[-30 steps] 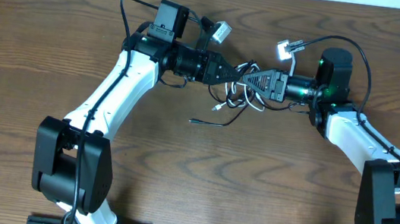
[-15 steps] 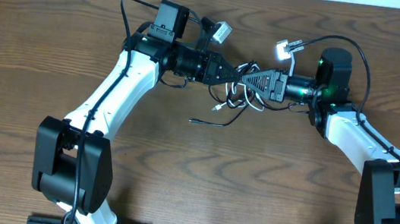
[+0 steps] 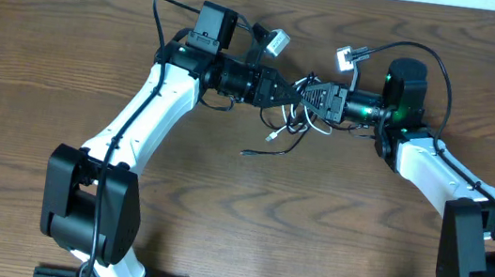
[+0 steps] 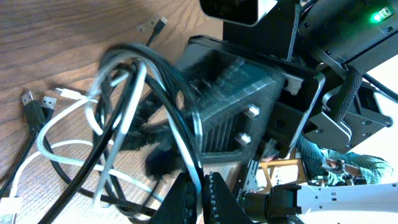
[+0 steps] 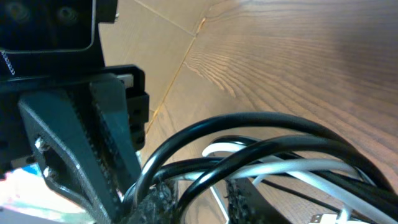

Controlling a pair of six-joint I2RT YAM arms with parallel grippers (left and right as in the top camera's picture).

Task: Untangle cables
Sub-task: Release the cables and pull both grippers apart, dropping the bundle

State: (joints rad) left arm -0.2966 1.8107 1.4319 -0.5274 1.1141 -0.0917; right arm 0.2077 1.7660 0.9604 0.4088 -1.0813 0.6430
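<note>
Clenching the cables (image 4: 171,81) at its very tips, the left gripper (image 4: 198,190) grips black and white strands that loop up just beyond its fingers. Nose to nose with it sits the right gripper (image 3: 312,97); strands run between its fingers (image 5: 242,196), but I cannot tell whether they pinch. Past both sets of fingertips, loose ends hang above the table (image 3: 221,201)
</note>
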